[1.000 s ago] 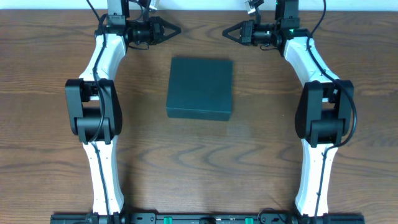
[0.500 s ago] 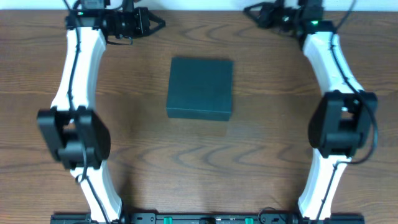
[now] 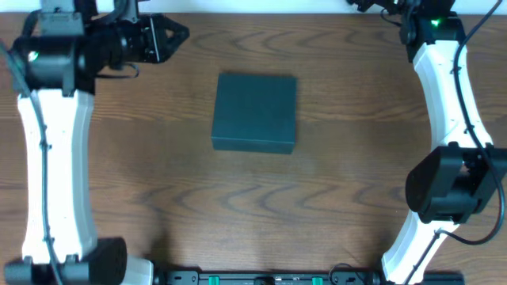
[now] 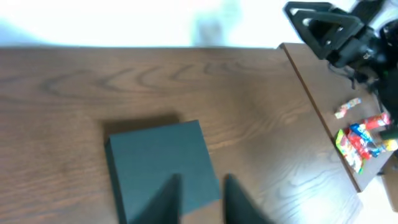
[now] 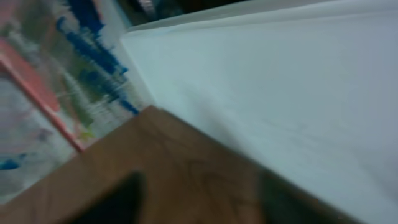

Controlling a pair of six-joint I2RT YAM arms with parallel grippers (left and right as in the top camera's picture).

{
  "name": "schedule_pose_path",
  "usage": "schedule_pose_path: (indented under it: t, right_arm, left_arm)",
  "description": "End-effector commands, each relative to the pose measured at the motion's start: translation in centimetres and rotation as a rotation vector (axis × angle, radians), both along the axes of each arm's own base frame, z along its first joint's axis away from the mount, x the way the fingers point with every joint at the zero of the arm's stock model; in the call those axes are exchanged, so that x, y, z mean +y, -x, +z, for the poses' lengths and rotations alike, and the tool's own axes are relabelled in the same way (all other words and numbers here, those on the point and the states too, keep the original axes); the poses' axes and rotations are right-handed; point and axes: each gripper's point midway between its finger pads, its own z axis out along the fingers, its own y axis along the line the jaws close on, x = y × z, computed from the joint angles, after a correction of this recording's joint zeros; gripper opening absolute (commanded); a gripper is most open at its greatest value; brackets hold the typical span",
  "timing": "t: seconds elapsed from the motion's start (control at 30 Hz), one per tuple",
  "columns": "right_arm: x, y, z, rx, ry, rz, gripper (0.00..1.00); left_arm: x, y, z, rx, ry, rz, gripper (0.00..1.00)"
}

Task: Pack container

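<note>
The container (image 3: pixel 254 112) is a dark teal-black box that lies closed, lid down, in the middle of the wooden table (image 3: pixel 238 206). My left gripper (image 3: pixel 181 34) hovers at the back left, pointing toward the box and apart from it. In the left wrist view its two dark fingers (image 4: pixel 169 200) stand apart over the near corner of the container (image 4: pixel 155 163), with nothing between them. My right gripper (image 3: pixel 358 5) is at the table's far right corner, half out of the overhead view. Its blurred fingers (image 5: pixel 115 200) are spread wide over bare wood.
Colourful snack packets (image 4: pixel 356 138) lie beyond the table's right end, off its edge, under the right arm's gripper (image 4: pixel 323 28). A white wall (image 5: pixel 280 81) runs along the back edge. Blurred coloured shapes (image 5: pixel 56 68) show past the table corner.
Both arms have swung outward, the right one also toward the back edge, away from the box. Both grippers have their fingers apart. The box has not moved.
</note>
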Motion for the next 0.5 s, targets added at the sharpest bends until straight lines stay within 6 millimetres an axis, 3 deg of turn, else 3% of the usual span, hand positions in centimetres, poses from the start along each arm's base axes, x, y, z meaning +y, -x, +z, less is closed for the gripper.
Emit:
schedule_pose_path:
  t: [0.0,0.17,0.47]
  right_arm:
    - [0.9,1.8,1.6,0.070,-0.066,0.067,0.99]
    - [1.0,2.4,-0.5,0.312,-0.139,0.050,0.99]
    - [1.0,2.5,-0.9,0.342,-0.140,0.048,0.99]
  left_arm:
    - [0.2,1.5,1.0,0.022,0.012,0.036,0.95]
    - [0.4,1.9,0.7,0.047,0.008,0.049,0.95]
    - [0.3,1.9,0.7,0.047,0.008,0.049,0.95]
